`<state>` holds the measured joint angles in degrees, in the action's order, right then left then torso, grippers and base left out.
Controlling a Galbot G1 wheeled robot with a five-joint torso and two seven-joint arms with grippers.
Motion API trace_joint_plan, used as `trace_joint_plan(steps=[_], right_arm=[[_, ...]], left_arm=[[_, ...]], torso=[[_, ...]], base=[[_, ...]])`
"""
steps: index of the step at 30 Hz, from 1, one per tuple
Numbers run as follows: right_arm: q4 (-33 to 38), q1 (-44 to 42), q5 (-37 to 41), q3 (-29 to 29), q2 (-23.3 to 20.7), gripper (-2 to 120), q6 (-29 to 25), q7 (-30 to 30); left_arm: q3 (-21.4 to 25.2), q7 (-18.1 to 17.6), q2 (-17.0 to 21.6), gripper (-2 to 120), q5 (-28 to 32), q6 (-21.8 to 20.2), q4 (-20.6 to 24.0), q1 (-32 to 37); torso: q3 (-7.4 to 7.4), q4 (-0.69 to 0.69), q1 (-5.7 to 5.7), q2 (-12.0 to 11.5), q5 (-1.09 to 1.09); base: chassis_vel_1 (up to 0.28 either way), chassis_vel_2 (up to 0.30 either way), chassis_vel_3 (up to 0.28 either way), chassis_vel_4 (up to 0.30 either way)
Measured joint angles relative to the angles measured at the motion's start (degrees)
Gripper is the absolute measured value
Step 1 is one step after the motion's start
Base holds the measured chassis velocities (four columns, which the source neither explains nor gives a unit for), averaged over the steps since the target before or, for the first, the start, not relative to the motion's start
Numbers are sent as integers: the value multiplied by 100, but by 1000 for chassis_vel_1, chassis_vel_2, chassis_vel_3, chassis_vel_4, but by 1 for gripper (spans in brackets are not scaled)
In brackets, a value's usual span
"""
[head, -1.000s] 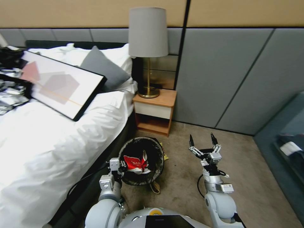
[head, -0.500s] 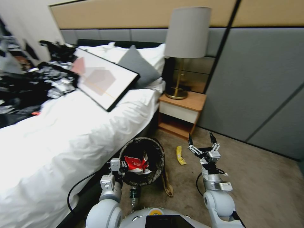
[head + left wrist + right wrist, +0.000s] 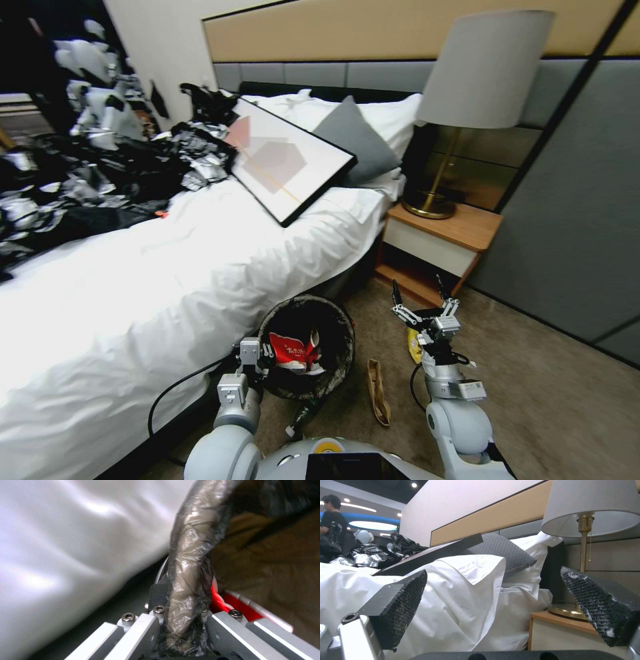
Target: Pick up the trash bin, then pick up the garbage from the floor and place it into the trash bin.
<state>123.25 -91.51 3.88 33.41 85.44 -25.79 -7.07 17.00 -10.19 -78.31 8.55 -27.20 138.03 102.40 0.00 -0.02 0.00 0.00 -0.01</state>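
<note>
The trash bin (image 3: pixel 339 327), round and lined with a dark bag, hangs tilted beside the bed, with a red-and-white wrapper (image 3: pixel 292 350) inside it. My left gripper (image 3: pixel 260 355) is shut on its left rim. In the left wrist view the bag-covered rim (image 3: pixel 186 580) is pinched in the left gripper (image 3: pixel 181 630), with the red wrapper (image 3: pixel 218 600) just behind. On the carpet lie garbage pieces: a yellow banana peel (image 3: pixel 413 345) partly behind my right arm, a brown paper strip (image 3: pixel 378 392) and a small green bottle (image 3: pixel 300 417). My right gripper (image 3: pixel 420 297) is held up, open and empty, with its fingers (image 3: pixel 403 600) spread wide.
The white bed (image 3: pixel 167 280) fills the left, with a framed picture (image 3: pixel 287 163), a grey pillow and a heap of black and silver sheeting (image 3: pixel 100 173) on it. A wooden nightstand (image 3: pixel 440 250) with a lamp (image 3: pixel 480 73) stands ahead. Bare carpet (image 3: pixel 547 393) lies to the right.
The head camera has swung left, so the whole scene has shifted right. The bottle has come into view. The right gripper keeps its pose; the left has shifted and turned a little.
</note>
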Motion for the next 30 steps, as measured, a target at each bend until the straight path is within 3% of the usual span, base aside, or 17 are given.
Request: trace_joint_plan(steps=[9,17,25,30], right_arm=[[-76,56,-2,39,-3,100,0,-4],[-159,106,-2,105,7,100,15,33],[-251,119,-113,360,-111,100,786,567],[-442,391,121,456,-300,100,1828,906]], left_arm=[[-103,310,353,0,578,-646,177,153],[-250,488,546,0,588,-764,216,286],[-320,498,519,0,543,-759,218,281],[-293,488,474,0,535,-738,194,221]], torso=[[0,2,0,0,1],[0,2,0,0,1],[0,1,0,0,1],[0,2,0,0,1]], base=[[0,0,0,0],[0,0,0,0],[0,0,0,0],[0,0,0,0]])
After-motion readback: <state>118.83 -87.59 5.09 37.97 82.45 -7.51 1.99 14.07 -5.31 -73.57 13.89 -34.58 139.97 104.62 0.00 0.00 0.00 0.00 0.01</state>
